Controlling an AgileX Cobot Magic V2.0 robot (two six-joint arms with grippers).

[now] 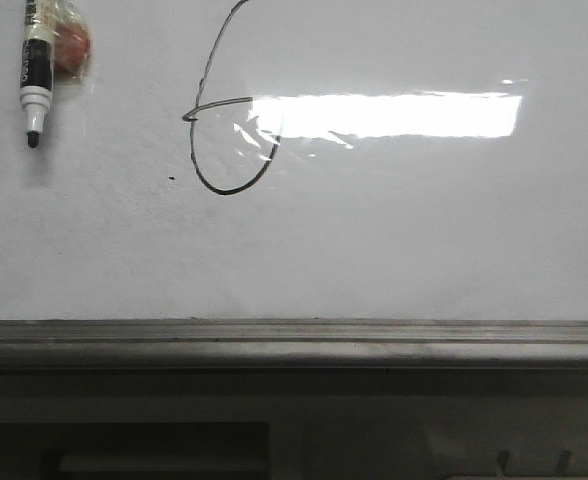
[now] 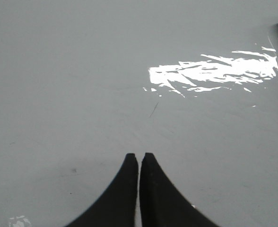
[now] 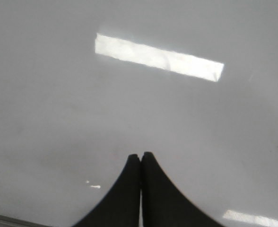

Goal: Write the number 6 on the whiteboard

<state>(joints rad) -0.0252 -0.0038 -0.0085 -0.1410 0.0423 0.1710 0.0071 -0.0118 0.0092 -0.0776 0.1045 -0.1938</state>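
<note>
Plainly one number 6 [image 1: 229, 125], one whiteboard [image 1: 424, 230], one marker [image 1: 36, 75].

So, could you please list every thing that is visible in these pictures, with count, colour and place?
whiteboard: one, glossy white, fills the upper two-thirds of the front view.
number 6: one, thin black line, upper middle of the whiteboard.
marker: one, black and white, tip uncapped, upper left of the whiteboard.
black speck: one, left of the loop.
ledge: one, grey, along the near edge.
left end effector: one, black, shut, empty.
right end effector: one, black, shut, empty.
</note>
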